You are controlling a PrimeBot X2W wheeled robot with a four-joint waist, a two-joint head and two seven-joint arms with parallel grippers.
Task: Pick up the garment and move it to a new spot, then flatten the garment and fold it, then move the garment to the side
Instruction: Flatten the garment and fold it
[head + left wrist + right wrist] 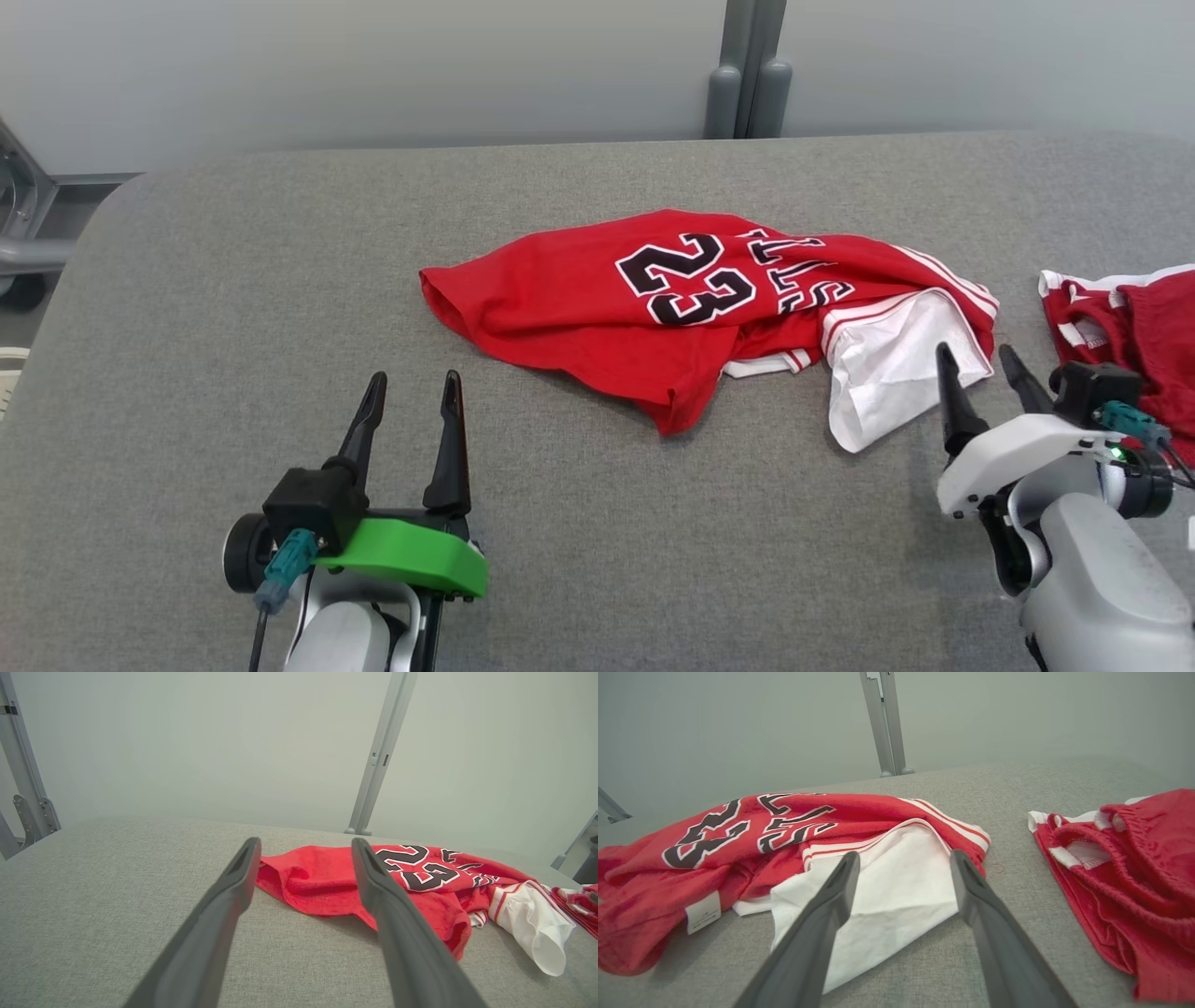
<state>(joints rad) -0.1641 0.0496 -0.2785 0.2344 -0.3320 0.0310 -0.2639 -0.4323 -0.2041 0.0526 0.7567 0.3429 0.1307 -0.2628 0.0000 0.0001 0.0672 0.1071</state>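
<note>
Looking down, we saw the red number 23 jersey (597, 299) crumpled near the middle of the grey padded table (233, 308), a white flap turned out toward the right edge. Our right gripper (975, 350) stood spread wide and empty at that flap. Our left gripper (414, 378), equally wide and empty, hovered near the front edge, apart from the cloth. Red shorts (1144, 317) lay at the right edge.

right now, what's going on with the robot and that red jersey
A robot is working on a red jersey that lies crumpled on the grey table, number 23 showing. Both grippers are open and hold nothing. The left gripper sits short of the jersey's near edge, and the right gripper points at its white part. Flattening and folding are not yet done. Another red garment lies to the right.
</note>
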